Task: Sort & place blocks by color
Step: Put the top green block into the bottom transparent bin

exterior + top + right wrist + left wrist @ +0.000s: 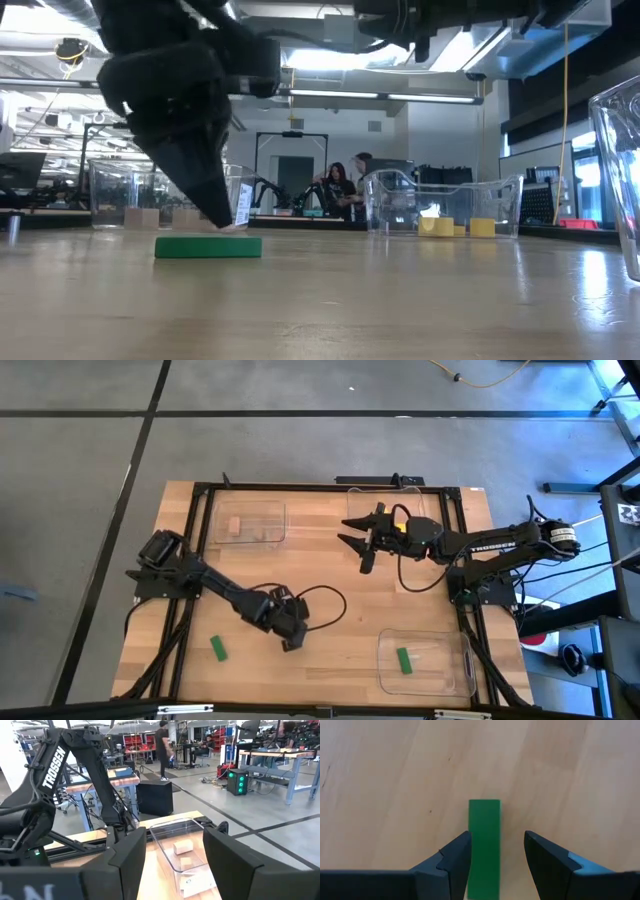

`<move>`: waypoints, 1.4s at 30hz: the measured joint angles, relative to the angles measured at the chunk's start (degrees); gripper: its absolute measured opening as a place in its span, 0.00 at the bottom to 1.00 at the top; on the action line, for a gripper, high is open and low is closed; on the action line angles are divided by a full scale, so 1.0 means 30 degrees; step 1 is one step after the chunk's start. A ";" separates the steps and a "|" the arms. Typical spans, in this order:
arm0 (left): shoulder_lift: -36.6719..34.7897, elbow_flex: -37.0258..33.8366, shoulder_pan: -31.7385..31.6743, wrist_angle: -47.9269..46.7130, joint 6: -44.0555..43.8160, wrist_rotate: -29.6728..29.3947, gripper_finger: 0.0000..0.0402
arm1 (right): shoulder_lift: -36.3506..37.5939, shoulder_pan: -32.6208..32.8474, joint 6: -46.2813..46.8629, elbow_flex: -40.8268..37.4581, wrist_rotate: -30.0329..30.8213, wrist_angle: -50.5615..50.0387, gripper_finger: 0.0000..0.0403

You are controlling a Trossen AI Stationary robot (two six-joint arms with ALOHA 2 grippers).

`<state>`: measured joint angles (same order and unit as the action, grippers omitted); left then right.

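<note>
left gripper (494, 852) sits low over the worktop (330, 640), fingers spread and straddling a green block (484, 845). nothing clamped yet; gaps show on both sides, so this reads as lining up along the bar's long axis for a pinch across its narrow width. high view shows a loose green block (218, 649) beside that arm, a different one; the gripper hides the straddled one from above.

right gripper (362, 532) hovers over the far side of the worktop, fingers parted and empty, waiting.

sorted so far: one green block (403, 659) in the near right tray (388, 678), tan blocks (234, 528) in the far left tray (275, 540). the low view shows the yellow blocks (456, 227) in the far right tray (390, 205); from above the right arm partly covers them.
</note>
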<state>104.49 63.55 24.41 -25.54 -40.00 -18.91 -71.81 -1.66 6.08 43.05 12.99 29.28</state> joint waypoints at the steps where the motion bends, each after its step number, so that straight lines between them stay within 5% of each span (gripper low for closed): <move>1: 0.0000 -0.0066 -0.0088 -0.0008 0.0121 0.0028 0.43 | 0.0000 0.0000 0.0007 0.0000 0.0004 -0.0102 0.50; 20: -0.0063 -0.1723 -0.1549 0.1036 0.2276 0.2371 0.43 | 0.0000 0.0003 0.0455 0.0000 0.0007 -0.0503 0.50; 28: -0.0117 -0.2055 -0.1658 0.0749 0.2898 0.2688 0.23 | 0.0000 0.0003 0.0440 0.0000 0.0007 -0.0496 0.50; 33: -0.0432 -0.2129 -0.1749 0.0580 0.3476 0.2533 0.22 | -0.0005 0.0003 0.1489 0.0000 0.0007 -0.0497 0.50; 42: -0.4660 -0.2688 -0.3212 -0.1973 0.5624 0.2704 0.22 | -0.0007 0.0003 0.1823 0.0015 -0.0011 -0.0715 0.50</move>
<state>90.51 55.49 14.77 -31.46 -23.13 -10.79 -71.83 -1.65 11.55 43.09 12.96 27.13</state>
